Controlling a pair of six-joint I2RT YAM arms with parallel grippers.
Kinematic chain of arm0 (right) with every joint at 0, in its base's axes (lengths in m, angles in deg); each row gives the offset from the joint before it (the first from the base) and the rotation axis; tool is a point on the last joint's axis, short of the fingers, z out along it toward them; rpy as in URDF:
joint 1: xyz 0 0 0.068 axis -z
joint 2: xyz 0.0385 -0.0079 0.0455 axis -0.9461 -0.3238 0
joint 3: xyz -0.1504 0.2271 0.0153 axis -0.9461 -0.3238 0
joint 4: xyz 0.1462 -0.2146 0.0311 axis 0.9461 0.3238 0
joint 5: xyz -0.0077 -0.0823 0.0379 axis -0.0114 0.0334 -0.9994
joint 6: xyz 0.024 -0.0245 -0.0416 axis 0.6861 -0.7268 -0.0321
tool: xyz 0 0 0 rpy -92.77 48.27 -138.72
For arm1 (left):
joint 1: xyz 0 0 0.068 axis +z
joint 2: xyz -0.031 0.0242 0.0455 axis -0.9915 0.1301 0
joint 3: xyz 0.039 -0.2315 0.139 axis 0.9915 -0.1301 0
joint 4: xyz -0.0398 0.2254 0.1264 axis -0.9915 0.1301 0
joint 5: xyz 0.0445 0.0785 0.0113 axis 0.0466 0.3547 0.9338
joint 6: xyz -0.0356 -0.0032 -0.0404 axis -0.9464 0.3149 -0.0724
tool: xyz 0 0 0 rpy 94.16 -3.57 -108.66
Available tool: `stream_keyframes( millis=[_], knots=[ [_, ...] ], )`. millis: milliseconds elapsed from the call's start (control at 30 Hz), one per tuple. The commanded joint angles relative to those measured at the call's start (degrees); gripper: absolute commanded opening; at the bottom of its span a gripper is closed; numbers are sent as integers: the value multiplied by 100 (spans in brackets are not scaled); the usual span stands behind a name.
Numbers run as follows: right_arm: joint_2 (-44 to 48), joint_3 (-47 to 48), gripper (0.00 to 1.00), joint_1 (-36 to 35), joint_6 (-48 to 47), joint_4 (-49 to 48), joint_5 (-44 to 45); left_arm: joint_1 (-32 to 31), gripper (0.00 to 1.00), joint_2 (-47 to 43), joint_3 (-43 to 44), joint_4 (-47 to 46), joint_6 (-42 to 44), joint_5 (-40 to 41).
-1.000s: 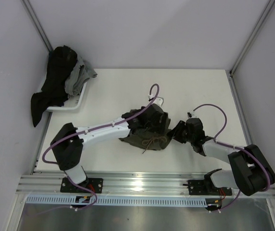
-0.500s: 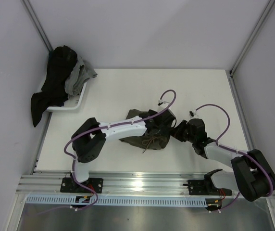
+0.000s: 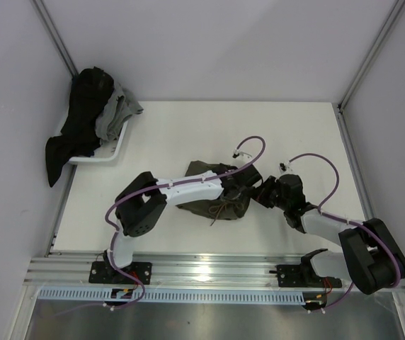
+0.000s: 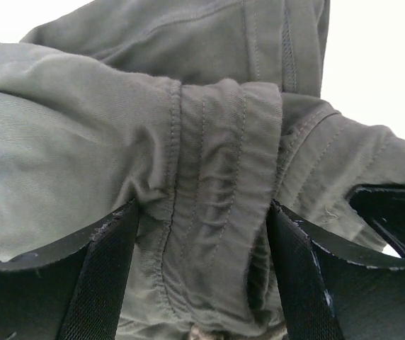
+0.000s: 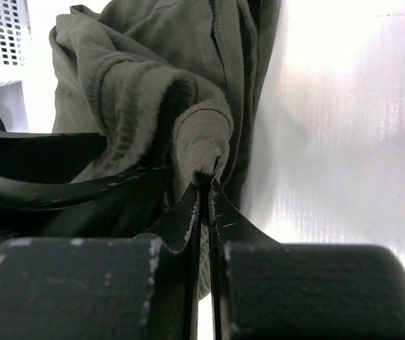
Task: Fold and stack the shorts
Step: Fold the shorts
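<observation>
1. From above, the shorts [image 3: 213, 198] lie bunched on the table [image 3: 174, 134] between both end effectors.
2. Left end effector [image 4: 202, 234]: fingers apart, straddling a soft waistband fold.
3. Right end effector [image 5: 206, 188]: pinched together on a limp, light hem edge, a good hold.

Olive-green shorts [image 3: 213, 198] (plain), black hands, purple cables [image 3: 248, 152], white table [image 3: 188, 134]

white tray [image 3: 121, 146], dark clothes [image 3: 82, 117], table [image 3: 188, 134]
</observation>
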Motion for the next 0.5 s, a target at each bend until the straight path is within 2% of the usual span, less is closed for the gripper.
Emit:
stream_keyframes(
  millis=[0, 167, 267, 400, 467],
  knots=[
    [-13, 0, 0, 38, 46, -389, -60, -72, 74, 143, 251, 119, -108, 224],
    [-39, -17, 0, 46, 46, -371, -69, -125, 74, 231, 348, 58, -126, 233],
    [-22, -26, 0, 55, 64, -380, -69, -125, 71, 301, 418, 101, -117, 259],
    [-4, -35, 0, 55, 73, -362, -78, -125, 59, 521, 436, 119, -169, 294],
    [13, -35, 0, 55, 73, -354, -69, -125, 46, 574, 427, 119, -213, 329]
  ],
)
